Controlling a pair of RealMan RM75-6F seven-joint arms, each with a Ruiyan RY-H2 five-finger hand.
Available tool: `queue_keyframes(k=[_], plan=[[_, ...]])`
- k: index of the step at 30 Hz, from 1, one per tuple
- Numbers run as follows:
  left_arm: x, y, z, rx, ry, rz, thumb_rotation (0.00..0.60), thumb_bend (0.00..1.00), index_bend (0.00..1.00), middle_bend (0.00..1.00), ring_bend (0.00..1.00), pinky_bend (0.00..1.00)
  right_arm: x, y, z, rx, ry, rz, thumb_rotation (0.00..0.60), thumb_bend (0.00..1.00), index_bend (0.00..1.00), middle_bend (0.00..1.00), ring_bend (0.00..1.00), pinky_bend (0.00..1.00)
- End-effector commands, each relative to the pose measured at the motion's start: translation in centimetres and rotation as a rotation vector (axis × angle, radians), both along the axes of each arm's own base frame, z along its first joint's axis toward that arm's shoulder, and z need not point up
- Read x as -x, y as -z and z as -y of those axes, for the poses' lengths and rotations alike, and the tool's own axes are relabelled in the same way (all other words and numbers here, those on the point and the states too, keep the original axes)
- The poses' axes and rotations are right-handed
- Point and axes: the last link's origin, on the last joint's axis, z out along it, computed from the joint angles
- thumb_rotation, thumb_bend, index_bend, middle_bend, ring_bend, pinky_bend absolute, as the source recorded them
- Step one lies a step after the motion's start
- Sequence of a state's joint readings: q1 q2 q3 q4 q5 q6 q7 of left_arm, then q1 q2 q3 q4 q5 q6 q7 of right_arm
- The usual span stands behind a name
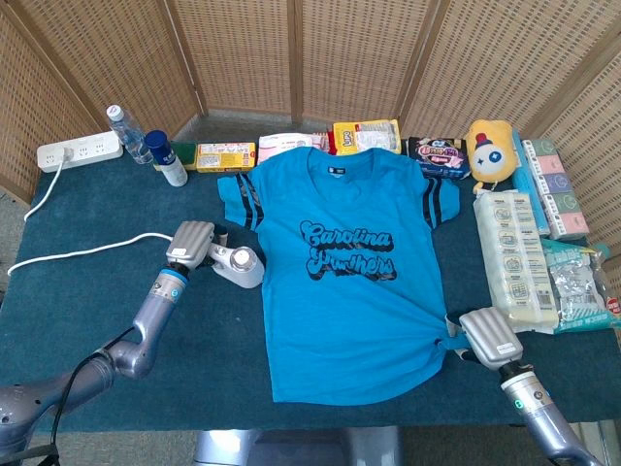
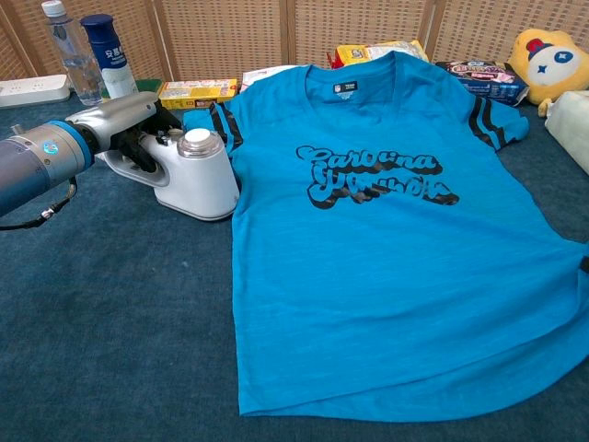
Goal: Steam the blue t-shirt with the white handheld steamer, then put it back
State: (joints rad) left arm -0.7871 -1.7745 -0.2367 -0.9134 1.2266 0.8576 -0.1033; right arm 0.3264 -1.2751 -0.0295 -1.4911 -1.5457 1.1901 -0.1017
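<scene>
— 2 hands are showing; what is each one doing?

— The left hand [image 1: 190, 242] is wrapping its fingers around the handle of the white handheld steamer [image 2: 189, 173], gripping it. In the chest view the dark fingers [image 2: 140, 147] are curling through the handle loop.

— And the steamer itself?

— It is sitting on the dark blue table [image 1: 87, 291], just beside the left edge of the blue t-shirt [image 1: 349, 282], near the striped sleeve. Its round cap is facing up, and its base is looking slightly tilted.

— The shirt?

— It is lying flat, face up, in the middle of the table, collar toward the far side — black lettering across the chest.

— The right hand?

— The right hand [image 1: 490, 337] is resting at the shirt's lower right hem, where the cloth is bunching. I am seeing only the back of it, so I cannot tell whether it is pinching the fabric or just lying there.

— Anything else nearby?

— A white cord [image 1: 78, 255] is running left from the steamer toward a power strip [image 1: 80, 151]. 2 bottles [image 1: 146, 146], snack packets [image 1: 365, 136] and a yellow plush toy [image 1: 488, 148] are lining the far edge.
</scene>
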Motion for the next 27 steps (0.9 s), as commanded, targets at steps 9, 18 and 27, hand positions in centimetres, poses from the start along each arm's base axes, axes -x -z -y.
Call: queue_keyframes(k=[9,18,27], plan=[[-0.8,-2.1,1.2,0.009,0.0,0.131,0.6,0.42,0.76,0.73,0.66,0.77,-0.4,-0.5,-0.2,0.01,-0.006,0.006,0.6,0.48,0.68,0.6,0.6,0.71],[-2.9,-4.3,1.6,-0.031,0.067,0.128,0.6,0.42,0.76,0.73,0.66,0.77,-1.1,-0.4,-0.6,0.003,-0.024,0.022,0.6,0.48,0.68,0.6,0.6,0.71],[-5.9,-1.9,1.9,-0.028,0.13,0.091,0.6,0.41,0.76,0.73,0.66,0.77,-1.2,0.0,-0.6,-0.007,-0.031,0.037,0.6,0.48,0.68,0.6,0.6,0.71]])
